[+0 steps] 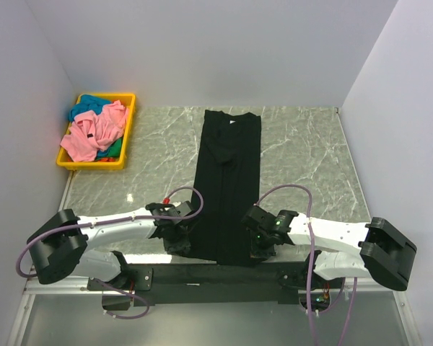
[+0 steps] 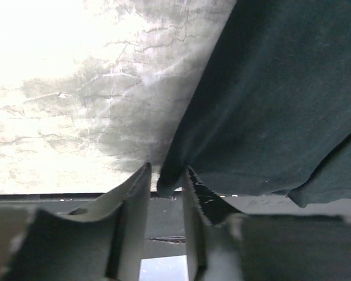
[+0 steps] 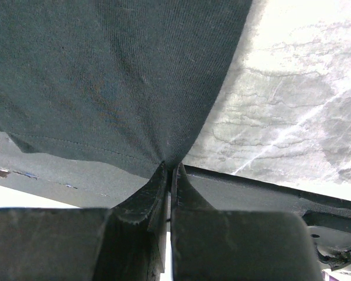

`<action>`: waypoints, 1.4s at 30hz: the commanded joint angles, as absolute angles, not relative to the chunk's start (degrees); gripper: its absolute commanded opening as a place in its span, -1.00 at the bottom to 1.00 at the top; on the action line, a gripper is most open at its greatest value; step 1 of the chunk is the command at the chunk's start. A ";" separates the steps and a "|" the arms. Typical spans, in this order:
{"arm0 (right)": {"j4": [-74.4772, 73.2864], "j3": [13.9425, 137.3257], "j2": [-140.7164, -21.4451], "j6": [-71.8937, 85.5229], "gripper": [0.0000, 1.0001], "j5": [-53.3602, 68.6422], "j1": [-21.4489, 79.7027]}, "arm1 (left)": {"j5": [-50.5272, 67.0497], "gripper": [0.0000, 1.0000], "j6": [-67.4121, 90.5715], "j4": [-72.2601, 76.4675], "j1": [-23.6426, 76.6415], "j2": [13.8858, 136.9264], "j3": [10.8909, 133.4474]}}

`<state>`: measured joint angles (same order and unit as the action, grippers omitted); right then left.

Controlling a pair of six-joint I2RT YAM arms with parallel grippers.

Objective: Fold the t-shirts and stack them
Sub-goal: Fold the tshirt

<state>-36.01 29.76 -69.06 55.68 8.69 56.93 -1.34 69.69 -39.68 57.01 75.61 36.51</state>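
The black t-shirt point(image 1: 227, 180) lies on the marble table, folded lengthwise into a long narrow strip with its collar at the far end. My left gripper point(image 1: 182, 244) is at the strip's near left corner. In the left wrist view its jaws point(image 2: 167, 172) stand narrowly apart with the thick folded corner of the black t-shirt point(image 2: 269, 93) between them, not yet pinched. My right gripper point(image 1: 258, 245) is at the near right corner. In the right wrist view it point(image 3: 171, 167) is shut tight on the hem of the black t-shirt point(image 3: 105, 76). A pink t-shirt point(image 1: 94, 133) and a teal t-shirt point(image 1: 86, 104) lie crumpled in the bin.
A yellow bin point(image 1: 128, 130) stands at the table's far left. The grey marble table point(image 1: 303, 151) runs between white walls on the left, back and right. The black front rail point(image 1: 202, 272) carries both arm bases.
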 commanded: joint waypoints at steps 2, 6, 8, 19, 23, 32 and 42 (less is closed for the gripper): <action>-37.26 28.91 -69.79 54.93 -1.00 4.75 57.48 | 0.26 -0.46 69.08 -37.44 57.39 77.70 33.49; -38.84 30.14 -69.70 54.49 -1.00 4.13 57.48 | 0.61 -0.89 70.48 -37.53 58.27 76.20 32.78; -40.33 30.76 -68.74 53.97 -1.00 4.57 57.74 | 0.88 -0.99 71.10 -38.05 59.23 75.50 32.61; -53.96 43.40 -63.01 43.26 -1.00 0.18 48.99 | 0.09 -0.99 68.22 -44.47 59.69 72.42 42.35; -51.34 48.23 -67.13 36.92 -1.00 -3.15 40.37 | -4.82 -0.99 61.36 -44.83 50.13 75.40 52.26; -43.86 62.38 -78.38 28.83 -1.00 -9.22 34.19 | -7.91 -0.99 50.72 -37.63 39.74 87.44 64.76; -39.20 69.25 -87.80 23.03 -1.00 -9.40 30.41 | -10.81 -0.99 45.53 -33.23 35.77 97.20 73.12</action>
<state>-41.80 66.41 -86.13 25.82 -8.01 31.27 -8.45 48.69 -36.47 36.42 96.36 69.91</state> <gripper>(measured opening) 0.020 0.030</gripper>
